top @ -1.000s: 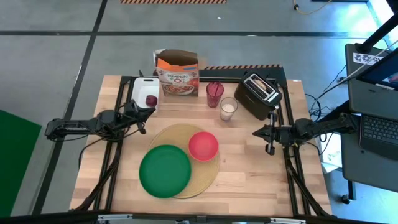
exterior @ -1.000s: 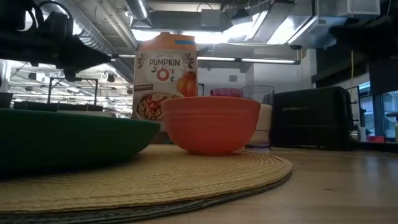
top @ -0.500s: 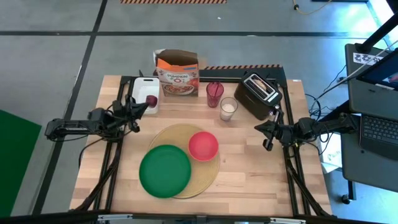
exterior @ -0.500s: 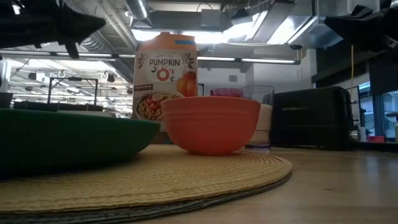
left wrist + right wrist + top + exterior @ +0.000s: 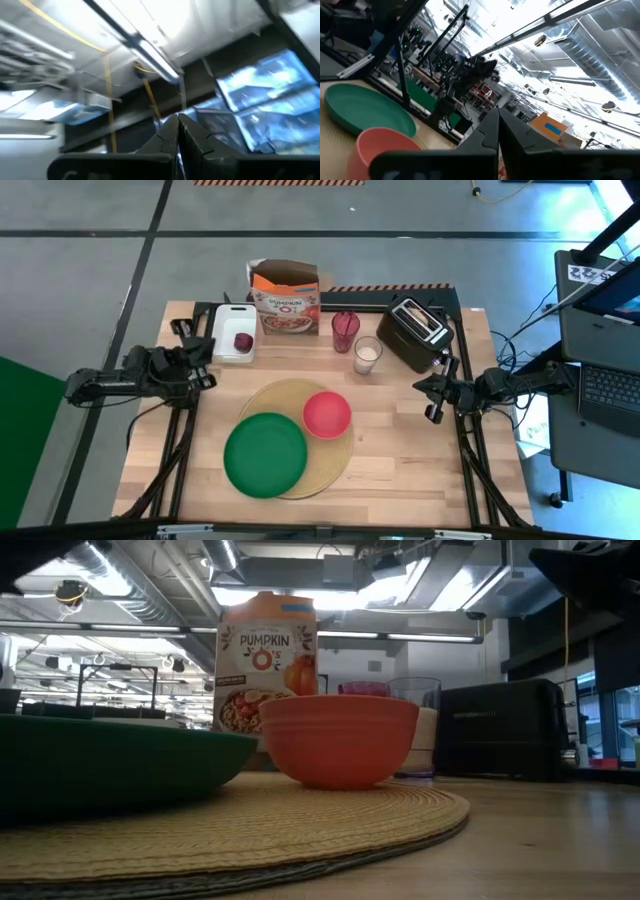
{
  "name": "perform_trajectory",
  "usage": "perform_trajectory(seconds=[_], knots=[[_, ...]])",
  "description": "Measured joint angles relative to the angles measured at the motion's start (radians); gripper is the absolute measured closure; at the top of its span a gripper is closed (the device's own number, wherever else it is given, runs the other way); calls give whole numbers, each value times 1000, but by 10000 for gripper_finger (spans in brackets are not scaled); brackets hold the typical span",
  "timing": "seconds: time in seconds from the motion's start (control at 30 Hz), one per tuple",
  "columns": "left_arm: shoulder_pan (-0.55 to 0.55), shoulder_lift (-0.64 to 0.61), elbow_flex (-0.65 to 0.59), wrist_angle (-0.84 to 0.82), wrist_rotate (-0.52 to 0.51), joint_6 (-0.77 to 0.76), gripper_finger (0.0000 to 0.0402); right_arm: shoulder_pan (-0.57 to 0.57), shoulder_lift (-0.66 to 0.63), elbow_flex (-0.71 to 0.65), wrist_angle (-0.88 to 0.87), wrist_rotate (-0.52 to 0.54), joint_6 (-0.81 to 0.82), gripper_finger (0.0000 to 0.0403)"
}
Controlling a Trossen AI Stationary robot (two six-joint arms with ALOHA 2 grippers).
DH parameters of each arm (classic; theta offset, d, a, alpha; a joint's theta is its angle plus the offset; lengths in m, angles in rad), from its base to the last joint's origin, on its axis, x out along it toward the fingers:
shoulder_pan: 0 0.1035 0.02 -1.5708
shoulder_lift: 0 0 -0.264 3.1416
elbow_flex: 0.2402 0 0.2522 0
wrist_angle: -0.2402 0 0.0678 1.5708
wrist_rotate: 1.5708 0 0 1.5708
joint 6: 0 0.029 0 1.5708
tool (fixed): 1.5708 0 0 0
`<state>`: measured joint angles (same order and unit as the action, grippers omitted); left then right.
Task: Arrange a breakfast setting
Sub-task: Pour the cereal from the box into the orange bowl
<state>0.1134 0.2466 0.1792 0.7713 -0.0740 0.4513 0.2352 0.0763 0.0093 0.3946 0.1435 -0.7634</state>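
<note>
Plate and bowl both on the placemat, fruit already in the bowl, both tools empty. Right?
Not quite. The fruit isn't in the bowl; the high view shows it on the white board at the table's far left. The rest holds: plate and bowl sit on the placemat, and the left tool and right tool are empty.

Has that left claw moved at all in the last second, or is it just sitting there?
Yes. The left gripper has pulled back from beside the white cutting board toward the table's left edge, away from the small dark-red fruit.
</note>
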Motion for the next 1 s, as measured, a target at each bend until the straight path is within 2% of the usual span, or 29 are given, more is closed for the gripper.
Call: perform_trajectory(seconds=[0.07,0.23,0.3,0.4,0.53,0.7,0.87,1.0], knots=[[22,79,66,-97,17,53,397,0,18,0,6,30,-12,397],[128,220,213,-169,-205,233,397,0,84,0,84,144,-94,397],[188,238,258,-231,-213,234,397,0,134,0,158,177,-152,397],[289,239,294,-346,-151,185,397,0,203,0,288,178,-219,397],[453,245,307,-469,-72,11,397,0,271,0,385,171,-285,397],[665,324,307,-620,51,-134,397,0,333,0,476,151,-280,397],[853,413,307,-649,312,-193,397,0,383,31,520,144,-190,397],[956,514,307,-669,444,-216,397,1,444,105,482,114,-138,397]])
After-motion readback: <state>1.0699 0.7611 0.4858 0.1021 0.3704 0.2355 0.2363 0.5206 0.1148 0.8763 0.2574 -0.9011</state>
